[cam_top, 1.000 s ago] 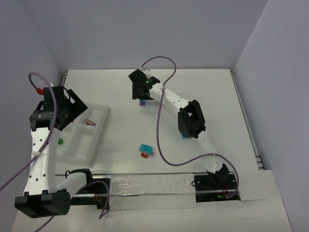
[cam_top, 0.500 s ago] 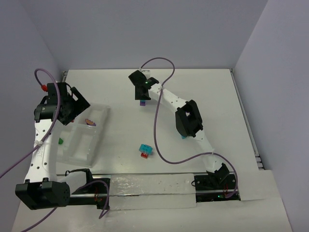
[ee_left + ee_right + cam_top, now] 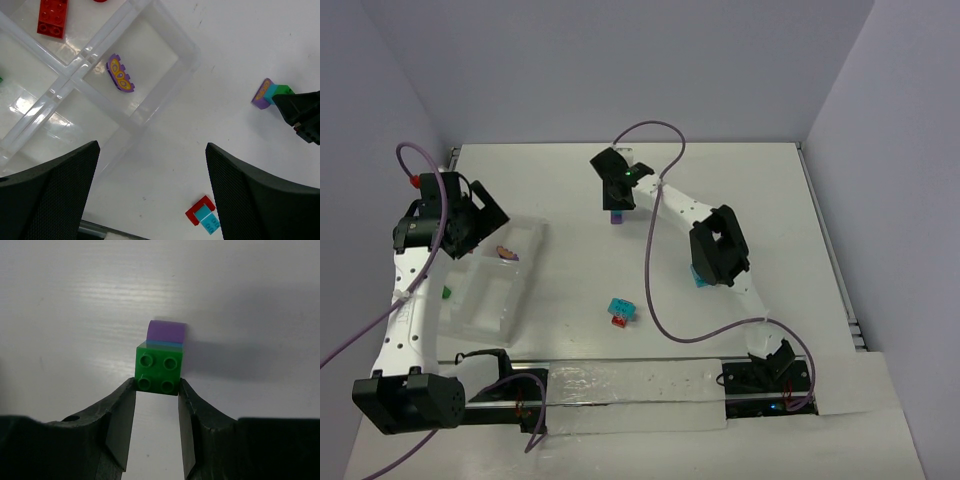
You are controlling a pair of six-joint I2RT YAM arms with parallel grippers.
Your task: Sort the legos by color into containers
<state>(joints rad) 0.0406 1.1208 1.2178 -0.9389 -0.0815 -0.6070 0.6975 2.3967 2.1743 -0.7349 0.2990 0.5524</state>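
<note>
Well out toward the desk's (image 3: 770, 200) far edge, mid-width, the green-purple stack (image 3: 159, 371) lies with its long axis pointing away from the right fingers (image 3: 120, 425). They clench its green end, and the purple end sticks out beyond. That arm is stretched long. The left fingers (image 3: 55, 195) hang released above the tray (image 3: 170, 87) by the left edge.

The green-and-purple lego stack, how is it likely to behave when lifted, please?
The green-and-purple lego stack looks rigid, so it should not flex. The right gripper clamps only the green brick's smooth sides, so it might slip or pivot. The purple piece could separate at the joint.
</note>
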